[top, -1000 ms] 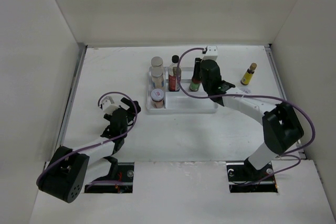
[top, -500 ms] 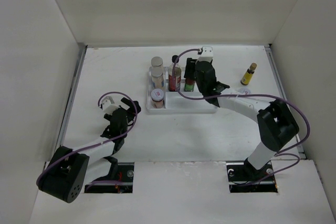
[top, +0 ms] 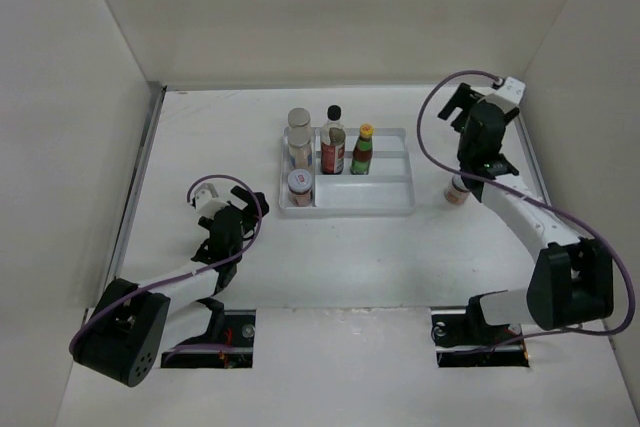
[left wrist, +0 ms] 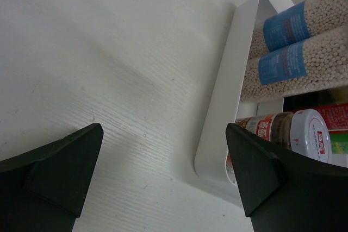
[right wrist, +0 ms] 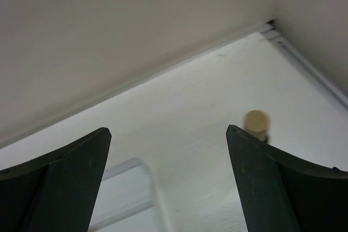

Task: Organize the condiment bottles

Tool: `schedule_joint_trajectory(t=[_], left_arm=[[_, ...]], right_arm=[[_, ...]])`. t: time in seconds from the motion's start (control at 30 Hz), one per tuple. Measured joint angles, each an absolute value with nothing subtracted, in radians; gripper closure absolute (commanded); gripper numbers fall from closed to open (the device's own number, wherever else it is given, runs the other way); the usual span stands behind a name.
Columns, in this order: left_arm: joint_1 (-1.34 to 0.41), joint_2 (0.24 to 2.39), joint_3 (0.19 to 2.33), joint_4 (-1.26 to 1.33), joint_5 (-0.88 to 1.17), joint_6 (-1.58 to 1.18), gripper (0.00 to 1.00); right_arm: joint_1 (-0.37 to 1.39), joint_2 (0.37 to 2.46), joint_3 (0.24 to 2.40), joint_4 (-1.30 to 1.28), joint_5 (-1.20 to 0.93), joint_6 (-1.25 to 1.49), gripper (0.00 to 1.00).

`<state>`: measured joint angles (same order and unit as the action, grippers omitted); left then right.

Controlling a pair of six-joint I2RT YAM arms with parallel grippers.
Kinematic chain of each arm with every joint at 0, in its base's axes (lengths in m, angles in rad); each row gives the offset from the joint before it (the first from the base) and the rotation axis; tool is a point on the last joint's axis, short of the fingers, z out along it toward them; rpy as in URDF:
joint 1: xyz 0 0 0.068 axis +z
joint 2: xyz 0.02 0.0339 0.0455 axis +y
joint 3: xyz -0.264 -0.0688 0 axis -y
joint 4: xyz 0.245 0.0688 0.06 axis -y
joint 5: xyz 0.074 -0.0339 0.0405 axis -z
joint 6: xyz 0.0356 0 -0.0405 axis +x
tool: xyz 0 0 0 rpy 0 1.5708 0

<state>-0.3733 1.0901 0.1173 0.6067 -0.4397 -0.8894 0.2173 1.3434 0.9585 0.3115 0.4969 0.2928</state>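
The white divided plastic tray (top: 392,187) holds six containers (top: 332,150), so fetching the last seems in hand. Right of the tray the right gripper (right wrist: 167,130) hangs spread and empty; the left gripper (left wrist: 165,129), also spread, rests left of it. Next: descend over the small pale-capped bottle (right wrist: 256,123) standing right of the tray.

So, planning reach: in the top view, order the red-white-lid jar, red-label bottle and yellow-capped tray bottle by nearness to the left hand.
From the left hand:
1. Red-white-lid jar, near left corner of the tray.
2. Red-label bottle, mid-tray, farther back.
3. Yellow-capped bottle, just right of it.
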Motion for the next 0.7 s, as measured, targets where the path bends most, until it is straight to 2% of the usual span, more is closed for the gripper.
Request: schedule_joint_trajectory(t=[0.13,0.3,0.43,0.7], left_arm=[[-0.373,1.091,0.117,0.609,-0.439,-0.891,0.0],[-0.373,1.105,0.117,0.612,-0.437,-0.891,0.0],[-0.373,1.123,0.117,0.62,-0.435,-0.891,0.0],[-0.371,1.142,0.117,0.63,-0.432,-0.892,0.0]], right_arm=[[0.087,1.407,0.965,0.263,0.513,0.293,0.04],[0.022,1.528,0.999,0.211,0.512,0.292,0.06],[-0.002,1.604,1.025,0.198,0.496,0.292,0.26],[-0.033,1.684,1.08,0.196,0.459,0.291,0.55]])
